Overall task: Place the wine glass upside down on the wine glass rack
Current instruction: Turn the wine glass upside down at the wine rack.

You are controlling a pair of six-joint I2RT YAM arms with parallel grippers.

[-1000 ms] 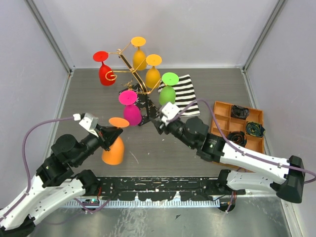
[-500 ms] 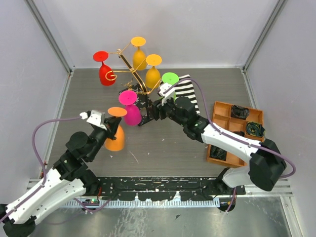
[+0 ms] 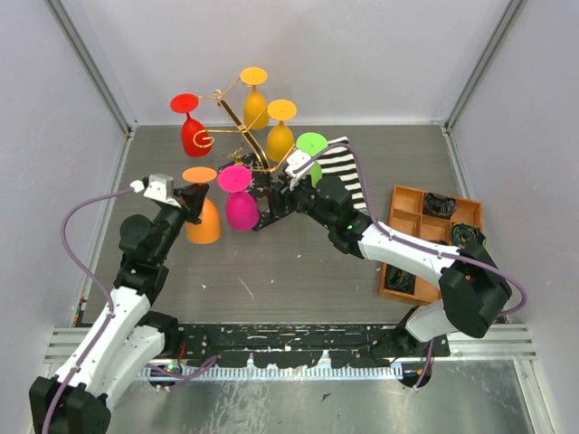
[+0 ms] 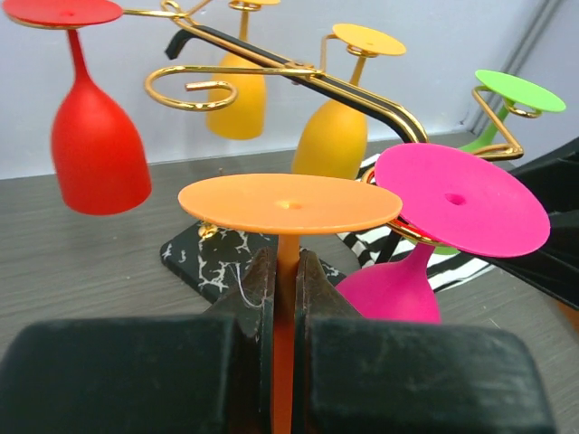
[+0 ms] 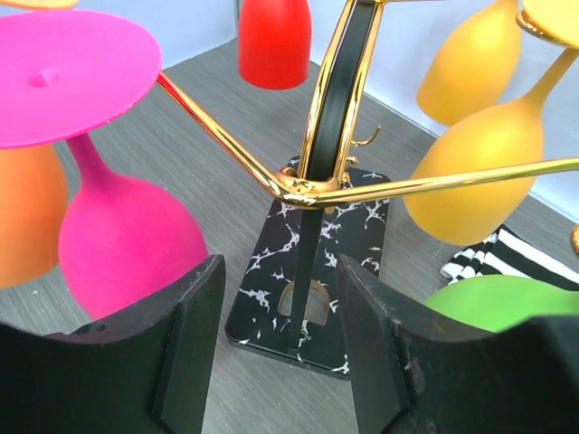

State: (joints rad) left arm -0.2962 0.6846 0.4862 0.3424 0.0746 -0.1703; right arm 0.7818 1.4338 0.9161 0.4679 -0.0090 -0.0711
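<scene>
An orange wine glass (image 3: 204, 226) hangs upside down, foot up, in my left gripper (image 3: 192, 201), which is shut on its stem (image 4: 286, 262). Its flat foot (image 4: 289, 203) sits just left of the pink glass (image 4: 457, 203) and below an empty gold scroll arm (image 4: 194, 86). The wine glass rack (image 3: 237, 122) is a gold wire stand on a black marbled base (image 5: 308, 271); several coloured glasses hang on it upside down. My right gripper (image 5: 280, 267) is open, its fingers on either side of the rack's post well above the base, touching nothing.
Red (image 3: 194, 136), yellow (image 3: 256, 107), amber (image 3: 280, 140) and green (image 3: 308, 172) glasses hang around the rack. A black-and-white striped cloth (image 3: 342, 172) lies behind it. An orange compartment tray (image 3: 412, 203) stands at the right.
My left gripper has carried the orange glass away from me, beside the pink glass. My right arm has reached forward to the rack.
</scene>
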